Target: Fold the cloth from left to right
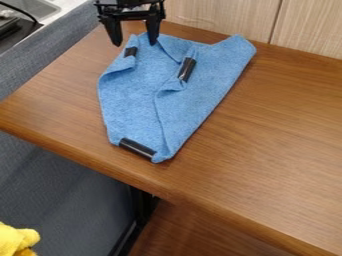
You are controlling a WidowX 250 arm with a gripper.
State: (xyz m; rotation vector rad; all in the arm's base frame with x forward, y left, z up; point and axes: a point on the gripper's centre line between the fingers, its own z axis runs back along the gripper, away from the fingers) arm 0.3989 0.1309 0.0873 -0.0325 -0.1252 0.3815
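Gripper (135,41) over cloth's far-left corner, fingers spread, nothing grasped | blue cloth (143,95) on wooden table (267,135), near back panel (220,17) | partly folded, creased (fold direction unclear) | left: probably bringing left edge rightward, flattening

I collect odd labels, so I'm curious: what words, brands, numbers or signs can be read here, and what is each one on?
None: I can make out no words, numbers or signs. The blue cloth has black patches on it, but no lettering can be read on them, nor on the wooden table or the black gripper.
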